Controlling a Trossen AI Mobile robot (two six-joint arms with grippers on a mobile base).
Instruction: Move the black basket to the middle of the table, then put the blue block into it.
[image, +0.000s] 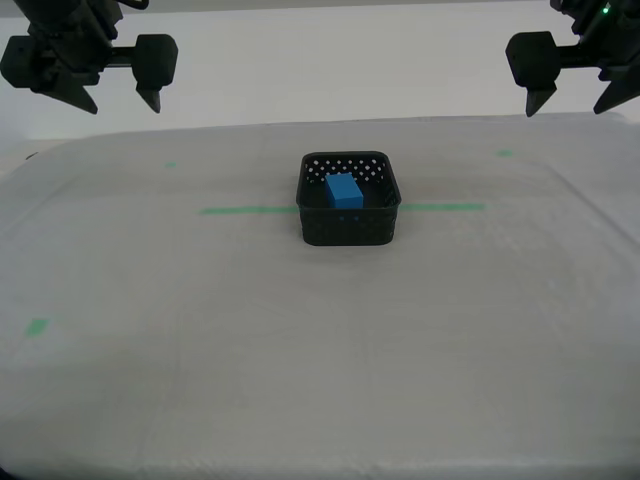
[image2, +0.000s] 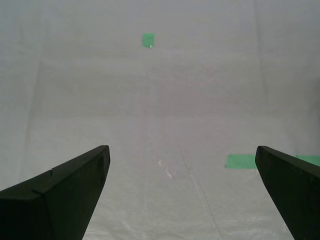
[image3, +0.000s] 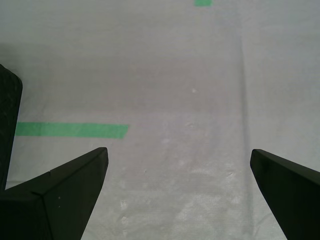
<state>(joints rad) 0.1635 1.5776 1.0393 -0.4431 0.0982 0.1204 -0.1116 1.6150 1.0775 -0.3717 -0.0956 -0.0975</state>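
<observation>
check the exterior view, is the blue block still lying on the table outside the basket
No, the blue block sits inside the black basket, which stands on the table.

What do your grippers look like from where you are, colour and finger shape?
Both my first gripper and my second gripper are matte black with wedge-shaped fingers tapering to points. In the exterior view, blocky black bodies carry the fingers; one shows a small green light.

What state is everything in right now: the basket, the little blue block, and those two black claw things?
Black basket: upright on the table, astride the green tape line.
Blue block: inside the basket.
My first tool: open, holding nothing, above bare table.
My second tool: open, holding nothing, above bare table.
</observation>
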